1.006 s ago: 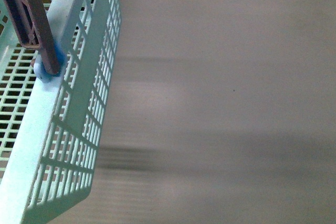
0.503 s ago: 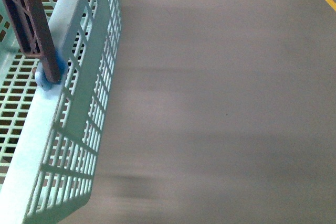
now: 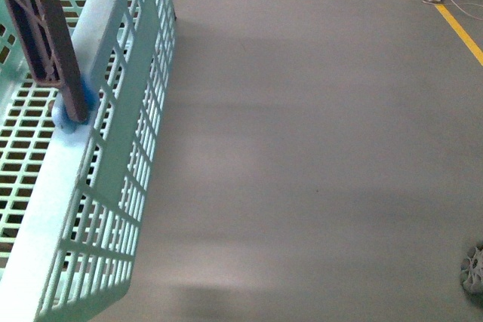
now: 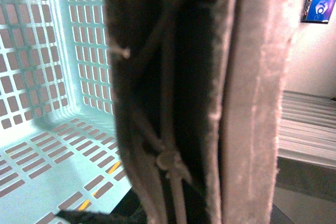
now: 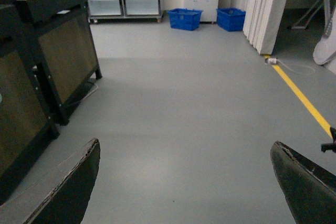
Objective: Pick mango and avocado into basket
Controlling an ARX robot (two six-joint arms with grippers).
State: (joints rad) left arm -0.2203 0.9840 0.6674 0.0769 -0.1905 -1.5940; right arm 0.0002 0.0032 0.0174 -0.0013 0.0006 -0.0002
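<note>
1. Teal plastic lattice basket [image 3: 113, 111] fills the left edge of the front view, its brown-grey swing handle [image 3: 45, 35] standing up from the rim. The slotted base that shows is bare, and no mango or avocado appears anywhere.
2. Up close, the left wrist view is crowded by that handle [image 4: 173, 77]. I cannot tell how the left gripper's jaws stand.
3. Mid-room, the smooth grey floor [image 3: 317, 148] has lost most of its streaky blur. The rig seems to be settling, and the fruit has yet to be found.
4. Further right, more of the yellow floor line [image 3: 460, 28] shows, and a grey wheel [image 3: 474, 269] has entered the corner.
5. The right gripper [image 5: 185, 148] hangs with jaws spread wide and empty over open floor.
</note>
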